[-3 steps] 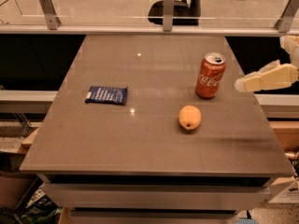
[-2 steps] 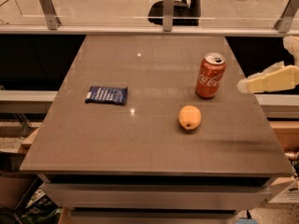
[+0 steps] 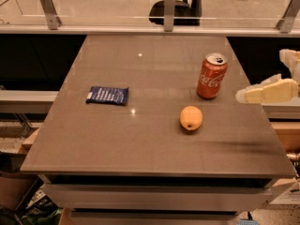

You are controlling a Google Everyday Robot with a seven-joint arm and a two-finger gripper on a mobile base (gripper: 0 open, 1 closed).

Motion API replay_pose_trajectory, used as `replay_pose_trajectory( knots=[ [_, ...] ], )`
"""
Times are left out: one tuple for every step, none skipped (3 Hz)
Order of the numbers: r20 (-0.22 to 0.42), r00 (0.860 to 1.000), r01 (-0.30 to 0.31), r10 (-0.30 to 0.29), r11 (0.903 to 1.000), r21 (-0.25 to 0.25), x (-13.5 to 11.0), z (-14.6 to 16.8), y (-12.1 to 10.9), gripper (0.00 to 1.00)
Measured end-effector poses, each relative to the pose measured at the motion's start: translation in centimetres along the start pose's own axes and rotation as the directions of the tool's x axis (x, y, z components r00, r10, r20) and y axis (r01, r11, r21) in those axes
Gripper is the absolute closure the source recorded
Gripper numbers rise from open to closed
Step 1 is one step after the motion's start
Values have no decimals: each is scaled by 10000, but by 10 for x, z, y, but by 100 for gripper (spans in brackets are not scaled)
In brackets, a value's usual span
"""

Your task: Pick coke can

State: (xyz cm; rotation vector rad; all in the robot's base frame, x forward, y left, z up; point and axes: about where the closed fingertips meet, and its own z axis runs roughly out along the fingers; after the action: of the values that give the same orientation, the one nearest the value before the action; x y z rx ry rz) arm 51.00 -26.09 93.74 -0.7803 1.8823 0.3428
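Observation:
The coke can (image 3: 212,76) stands upright on the right part of the grey table (image 3: 140,144); it is red-orange with white script and a silver top. My cream-coloured gripper (image 3: 262,93) reaches in from the right edge of the view, just off the table's right side. It points left toward the can and stays a short way to the can's right and slightly lower in the picture. It touches nothing.
A round orange-yellow fruit (image 3: 191,118) lies in front of the can. A flat dark-blue snack packet (image 3: 107,95) lies on the table's left part. A glass railing with metal posts (image 3: 168,8) runs behind the table. Shelving shows on both sides.

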Motion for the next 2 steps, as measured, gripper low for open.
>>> replay_pose_trajectory(
  knots=[
    [29, 9994, -352, 352, 9992, -167, 19, 11, 5, 0],
    [356, 9954, -878, 887, 9958, -250, 39, 29, 8, 0]
  ],
)
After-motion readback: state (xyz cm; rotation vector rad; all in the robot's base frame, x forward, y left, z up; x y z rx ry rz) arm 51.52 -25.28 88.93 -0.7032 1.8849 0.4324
